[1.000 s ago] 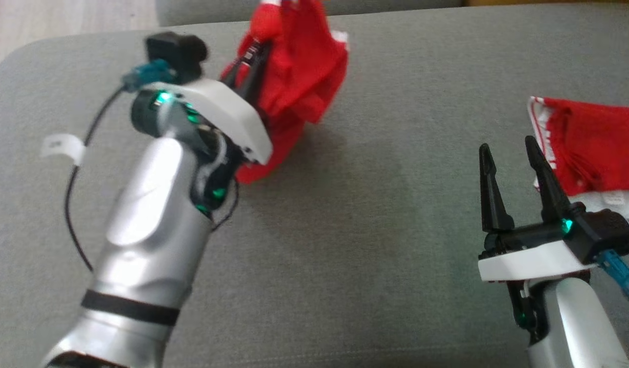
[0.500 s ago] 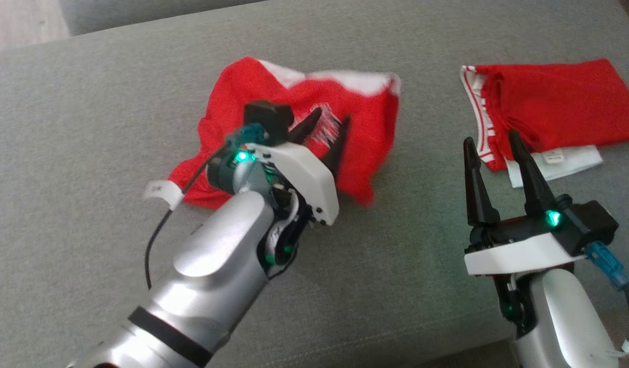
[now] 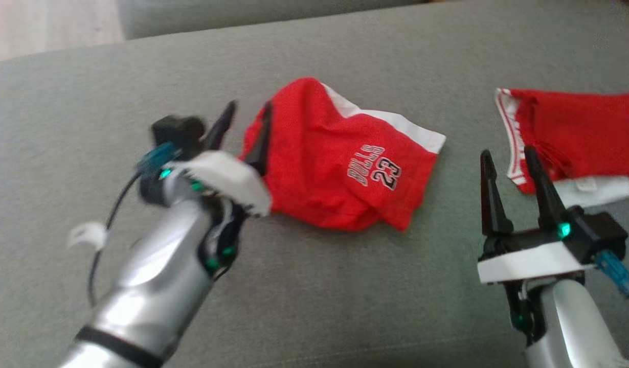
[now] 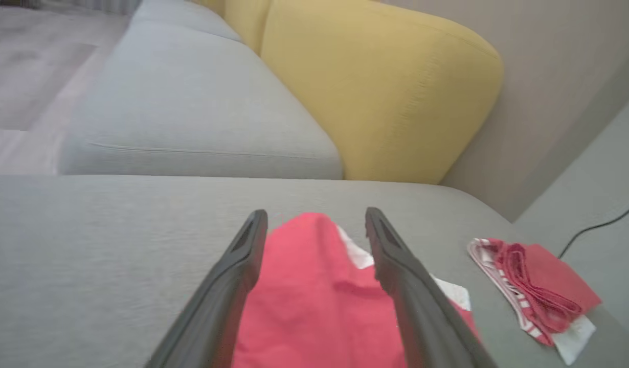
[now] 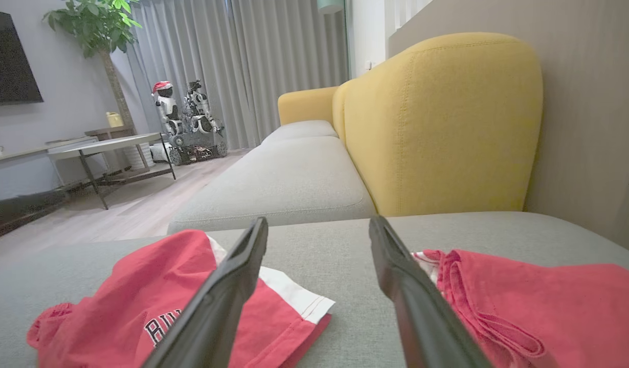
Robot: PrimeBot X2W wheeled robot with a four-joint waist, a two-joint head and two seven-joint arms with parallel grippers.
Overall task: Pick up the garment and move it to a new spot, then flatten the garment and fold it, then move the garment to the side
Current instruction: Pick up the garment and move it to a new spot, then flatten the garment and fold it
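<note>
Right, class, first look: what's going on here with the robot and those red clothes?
A two-armed robot is working on clothes on a grey sofa seat. The red shorts lie crumpled and unfolded in the middle. The left gripper is open at their left edge, gripping nothing. The right gripper, also open and empty, hovers near a second red garment lying on the right.

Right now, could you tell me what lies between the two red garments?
Bare grey cushion; the head view shows it between the Bulls shorts and the folded garment.
</note>
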